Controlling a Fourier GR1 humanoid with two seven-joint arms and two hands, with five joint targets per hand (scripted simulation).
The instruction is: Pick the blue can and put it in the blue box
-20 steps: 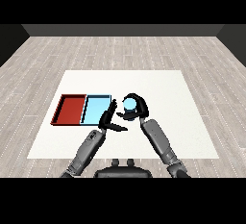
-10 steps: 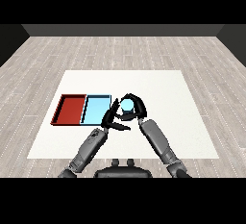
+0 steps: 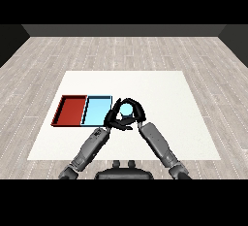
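Observation:
The light blue can [image 3: 127, 108] is upright just right of the blue tray [image 3: 96, 111], near that tray's right rim. My right hand [image 3: 138, 115] is curled round the can, fingers arching over its top. My left hand [image 3: 112, 119] is close against the can's left side with fingers relaxed, partly overlapping the right hand. I cannot tell whether the can rests on the table or hangs just above it.
A red tray [image 3: 71, 110] lies directly left of the blue tray, sharing a wall with it. Both trays hold nothing. The white table [image 3: 164, 94] stretches to the right and back, bordered by grey wood flooring.
My right hand has carried the can a little to the left and nearer, toward the blue tray's right rim. The left hand has closed in beside it.

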